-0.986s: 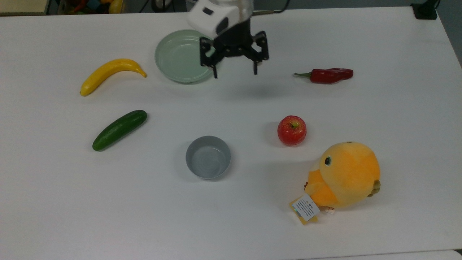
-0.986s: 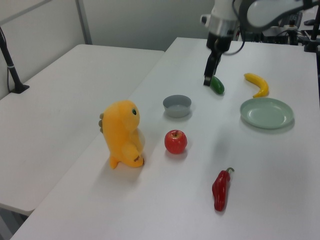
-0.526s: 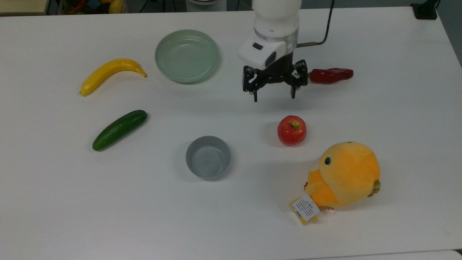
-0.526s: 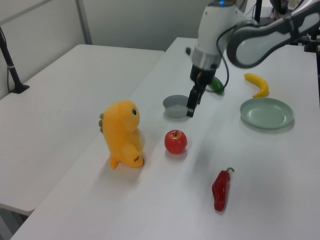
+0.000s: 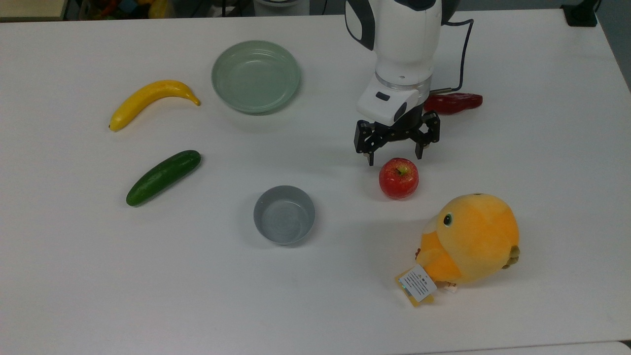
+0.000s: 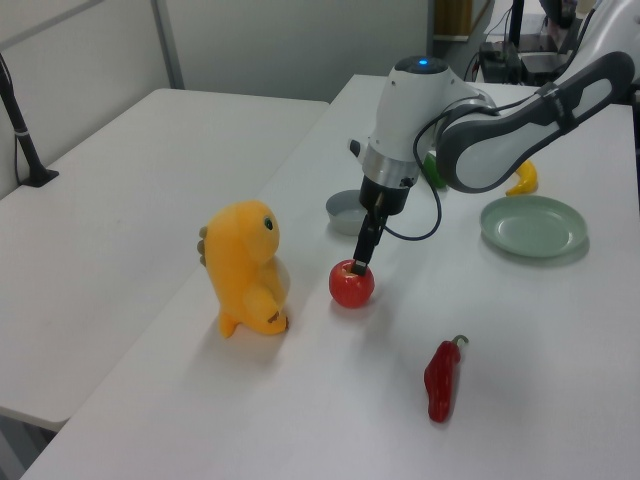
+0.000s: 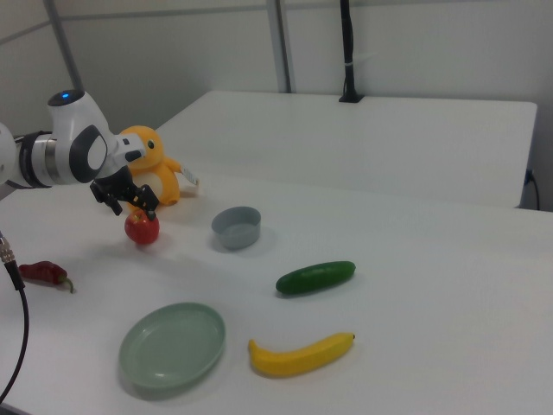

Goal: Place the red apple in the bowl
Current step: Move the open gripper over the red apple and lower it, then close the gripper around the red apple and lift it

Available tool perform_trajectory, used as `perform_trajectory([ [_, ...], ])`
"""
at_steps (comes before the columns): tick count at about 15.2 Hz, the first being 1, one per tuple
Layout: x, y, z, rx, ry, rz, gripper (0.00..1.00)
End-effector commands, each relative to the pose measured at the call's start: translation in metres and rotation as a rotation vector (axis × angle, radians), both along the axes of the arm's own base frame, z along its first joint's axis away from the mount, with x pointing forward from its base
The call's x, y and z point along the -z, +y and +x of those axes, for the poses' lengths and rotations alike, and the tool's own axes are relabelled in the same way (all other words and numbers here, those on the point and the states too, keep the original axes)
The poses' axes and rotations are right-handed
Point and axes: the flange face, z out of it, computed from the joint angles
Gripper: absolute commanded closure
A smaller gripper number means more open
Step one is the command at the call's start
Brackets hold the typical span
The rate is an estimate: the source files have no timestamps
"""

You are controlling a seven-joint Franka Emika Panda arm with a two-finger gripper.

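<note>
On the white counter (image 5: 315, 305), near the top view's right, I see the red apple (image 5: 399, 178) sitting upright, stem up, just beside the orange plush bird (image 5: 468, 240). My end effector (image 5: 396, 160) hangs directly over the apple with its black fingers (image 5: 370, 159) spread wide, empty; in the left view (image 6: 362, 256) its tips reach down to the apple's (image 6: 352, 284) top. The bowl (image 5: 284, 215), grey-blue and empty, stands apart to the top view's left of the apple. The red chili pepper (image 5: 456, 102) lies behind the arm, partly covered by it. The pale green dish (image 5: 256, 76), banana (image 5: 150, 99) and cucumber (image 5: 163, 177) lie well apart toward the top view's left.
</note>
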Motion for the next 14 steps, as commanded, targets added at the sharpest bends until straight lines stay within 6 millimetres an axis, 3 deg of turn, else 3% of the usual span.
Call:
perform_trajectory([
  [1, 0.001, 0.012, 0.009, -0.009, -0.032, -0.011, 0.0],
  [6, 0.014, 0.026, 0.01, -0.067, -0.035, -0.033, 0.0],
  [7, 0.017, 0.028, 0.01, -0.073, -0.032, -0.038, 0.14],
  [8, 0.017, 0.029, 0.009, -0.077, -0.035, -0.043, 0.46],
  [9, 0.017, 0.029, 0.009, -0.077, -0.035, -0.043, 0.54],
  [14, 0.031, 0.022, 0.013, -0.079, -0.025, -0.066, 0.58],
])
